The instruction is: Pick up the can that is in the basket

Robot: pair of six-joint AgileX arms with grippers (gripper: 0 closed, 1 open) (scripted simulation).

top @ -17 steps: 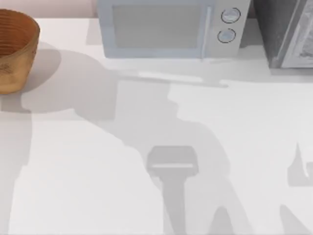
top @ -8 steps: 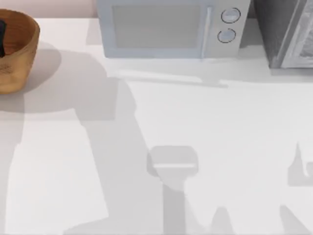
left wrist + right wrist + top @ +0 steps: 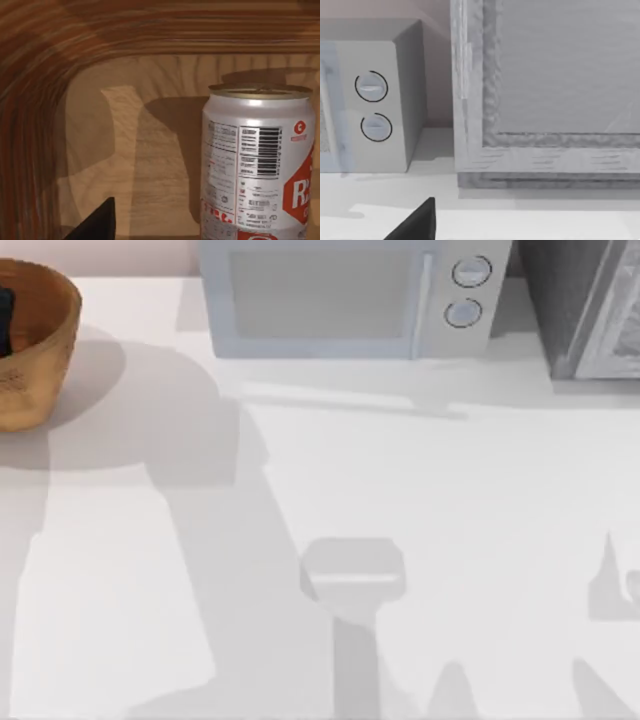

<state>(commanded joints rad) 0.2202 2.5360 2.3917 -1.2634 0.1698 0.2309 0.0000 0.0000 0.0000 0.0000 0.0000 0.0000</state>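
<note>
Can (image 3: 257, 162) stands upright inside the basket (image 3: 60, 90), near its curved wall, open floor beside it. My left claw (image 3: 4, 322) sits within the basket at the tabletop's (image 3: 400, 500) left edge; finger spacing undetermined.

Left claw (image 3: 3, 320) low at table's far left edge; one dark fingertip (image 3: 97, 224) in left wrist view.
</note>
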